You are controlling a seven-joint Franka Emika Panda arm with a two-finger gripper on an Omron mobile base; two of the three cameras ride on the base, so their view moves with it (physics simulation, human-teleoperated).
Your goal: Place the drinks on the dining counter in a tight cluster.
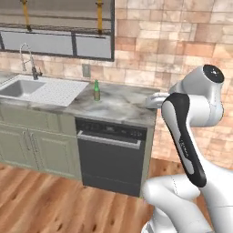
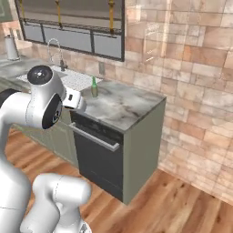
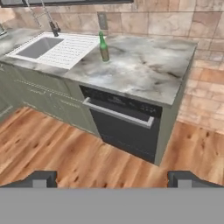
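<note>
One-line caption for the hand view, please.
Open claw faces a green glass bottle upright on the marble kitchen counter, beside the sink, above a dishwasher.

sink (image 1: 20, 88) w/ faucet (image 1: 28, 59) | dishwasher (image 1: 111, 154) under marble counter (image 1: 120, 107) | wood floor (image 3: 52, 153)

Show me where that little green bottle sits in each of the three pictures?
Left base view: green bottle stands left of centre, on the marble counter.
Right base view: upper middle-left, beside the arm.
Hand view: near the top, left of centre.
Shared landmark: the sink just beside it.
</note>
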